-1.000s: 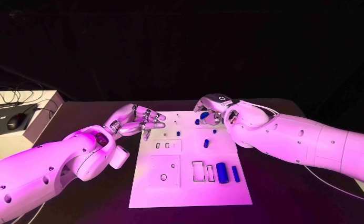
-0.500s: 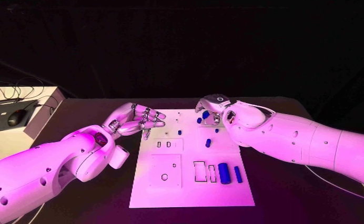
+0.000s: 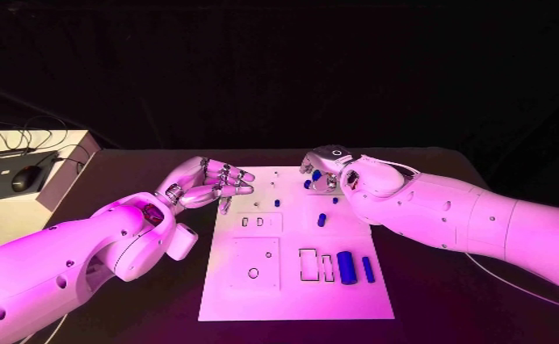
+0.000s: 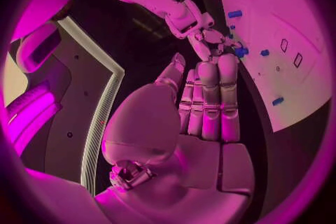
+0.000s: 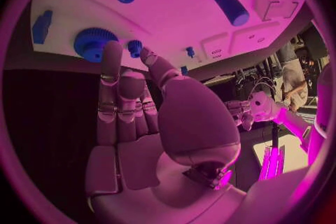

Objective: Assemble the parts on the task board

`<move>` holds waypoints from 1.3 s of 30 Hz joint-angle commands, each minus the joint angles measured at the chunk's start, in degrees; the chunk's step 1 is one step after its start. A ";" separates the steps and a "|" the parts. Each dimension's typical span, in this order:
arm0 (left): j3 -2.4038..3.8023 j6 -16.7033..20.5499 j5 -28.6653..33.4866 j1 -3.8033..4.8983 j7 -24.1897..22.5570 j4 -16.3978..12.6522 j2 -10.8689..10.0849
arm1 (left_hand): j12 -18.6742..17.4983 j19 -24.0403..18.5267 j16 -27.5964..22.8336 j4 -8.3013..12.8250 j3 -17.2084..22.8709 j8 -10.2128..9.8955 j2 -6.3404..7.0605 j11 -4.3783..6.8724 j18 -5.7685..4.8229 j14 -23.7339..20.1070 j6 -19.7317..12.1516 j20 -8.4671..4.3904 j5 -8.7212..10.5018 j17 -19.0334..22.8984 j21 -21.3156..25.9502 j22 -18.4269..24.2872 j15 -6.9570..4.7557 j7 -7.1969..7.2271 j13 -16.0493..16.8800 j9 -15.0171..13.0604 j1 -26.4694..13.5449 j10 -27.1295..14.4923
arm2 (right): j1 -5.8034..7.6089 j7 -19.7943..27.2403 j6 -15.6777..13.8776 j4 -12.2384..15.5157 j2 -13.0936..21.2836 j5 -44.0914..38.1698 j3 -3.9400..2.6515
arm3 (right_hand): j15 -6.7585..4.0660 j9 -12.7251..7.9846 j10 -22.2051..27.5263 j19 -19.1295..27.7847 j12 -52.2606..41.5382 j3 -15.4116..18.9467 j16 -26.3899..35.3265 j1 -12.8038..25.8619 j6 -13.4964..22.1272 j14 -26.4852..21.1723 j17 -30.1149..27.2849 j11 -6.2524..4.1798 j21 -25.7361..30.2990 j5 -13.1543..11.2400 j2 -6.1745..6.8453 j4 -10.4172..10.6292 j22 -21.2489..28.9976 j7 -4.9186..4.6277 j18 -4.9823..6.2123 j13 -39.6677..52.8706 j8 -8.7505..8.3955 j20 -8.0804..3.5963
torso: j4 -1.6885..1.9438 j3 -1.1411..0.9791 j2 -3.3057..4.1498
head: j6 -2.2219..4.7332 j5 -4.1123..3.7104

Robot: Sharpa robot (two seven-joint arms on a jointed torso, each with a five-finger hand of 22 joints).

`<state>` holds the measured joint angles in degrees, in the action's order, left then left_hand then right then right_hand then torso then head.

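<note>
**Observer:** Where are the robot hands?

**Operator:** I have the left robot hand (image 3: 210,183) hovering at the left edge of the task board (image 3: 297,295), near its far end. Its fingers (image 4: 210,95) lie straight and close together, holding nothing. My right robot hand (image 3: 327,168) sits over the board's far right corner, fingers (image 5: 115,95) stretched toward a round blue knob-like part (image 5: 94,43). One fingertip is just at that part's rim; I cannot tell whether it touches. Nothing is in that robot hand's grasp either.

**Observer:** And the parts?

**Operator:** The board lies flat in the middle of the black table (image 3: 140,170). Near its right front I see a thick blue cylinder (image 3: 346,264) lying beside a thinner blue bar (image 3: 367,269), with black rectangular outlines just left of them. A small blue peg (image 3: 321,219) lies mid-board, and a tiny one (image 3: 276,203) lies nearer the left robot hand. From the right wrist I also see a small blue stud (image 5: 134,47) just beside the round part.
</note>
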<state>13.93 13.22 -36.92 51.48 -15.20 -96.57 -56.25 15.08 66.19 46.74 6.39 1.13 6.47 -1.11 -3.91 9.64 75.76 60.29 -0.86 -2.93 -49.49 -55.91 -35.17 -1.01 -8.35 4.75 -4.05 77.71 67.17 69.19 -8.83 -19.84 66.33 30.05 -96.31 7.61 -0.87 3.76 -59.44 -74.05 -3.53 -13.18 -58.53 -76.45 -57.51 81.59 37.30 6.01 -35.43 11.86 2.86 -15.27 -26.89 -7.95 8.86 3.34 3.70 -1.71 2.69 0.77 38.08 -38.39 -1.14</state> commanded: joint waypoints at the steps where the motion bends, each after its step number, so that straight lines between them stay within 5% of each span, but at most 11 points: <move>1: 0.12 -0.06 0.37 -0.02 -0.28 -0.44 -0.12 | -0.24 0.21 -0.39 -0.46 0.02 0.24 0.16 0.01 1.69 0.13 -0.47 0.19 0.06 0.09 0.29 -0.08 0.37 -0.06 -0.07 0.05 -0.59 0.40 | 0.05 0.24 -0.13 -0.47 -0.28 -0.78 -0.01 | -0.05 -0.08 -0.58 0.42 0.00 -1.44 -0.25 0.62 -0.39 -0.29 0.04 -0.03 -0.31 -0.39 -0.20 -0.35 -1.08 0.00 1.02 -0.04 -0.20 0.13 | 0.24 0.10 0.48 | -0.01 -0.03; 15: 0.47 -0.03 0.59 -0.01 -0.19 -0.97 -0.29 | -0.34 0.23 -0.57 -0.58 0.01 0.25 0.10 -0.03 1.67 0.09 -0.52 0.22 0.06 0.22 0.57 -0.11 0.40 -0.10 -0.32 0.06 -0.58 0.34 | 0.00 0.72 1.03 -1.05 -0.59 -0.35 -0.01 | 0.28 -0.06 -3.05 0.89 0.11 -5.86 -0.77 2.35 -2.40 -0.42 -0.11 -0.12 -0.01 -0.37 0.05 -0.38 -4.37 -0.40 1.47 -0.02 -0.17 0.43 | 0.40 0.20 0.83 | -0.29 -0.10; 39: 0.55 -0.06 0.96 -0.02 -0.28 -0.58 0.11 | -0.39 0.28 -0.66 -0.62 -0.02 0.24 0.09 -0.06 1.67 0.09 -0.58 0.23 0.06 0.30 0.70 -0.14 0.42 -0.12 -0.42 0.06 -0.56 0.30 | -0.01 0.79 2.98 -1.39 -0.30 -0.24 0.05 | 0.57 -0.06 -3.84 0.29 0.12 -7.28 -1.29 2.67 -3.55 -0.59 -0.52 -0.09 3.16 -0.42 0.06 0.19 -9.55 -0.47 1.83 -0.03 -0.18 0.79 | 0.45 0.18 0.87 | -0.71 -0.27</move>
<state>14.45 13.35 -36.34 51.48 -15.08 -97.02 -56.25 14.96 66.13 46.36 6.07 1.12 6.47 -1.11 -3.90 9.68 75.75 59.99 -0.78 -2.93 -49.27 -55.40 -35.28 -1.01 -8.45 4.38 -4.06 77.71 67.17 69.17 -8.40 -17.54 65.03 29.86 -96.28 7.66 -0.53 3.77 -62.96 -73.55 -3.53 -20.10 -59.63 -74.26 -60.58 81.25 36.86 5.94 -32.45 11.65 2.79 -15.09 -36.37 -8.41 9.77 3.33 3.70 -1.19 3.08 0.97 38.89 -39.12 -1.42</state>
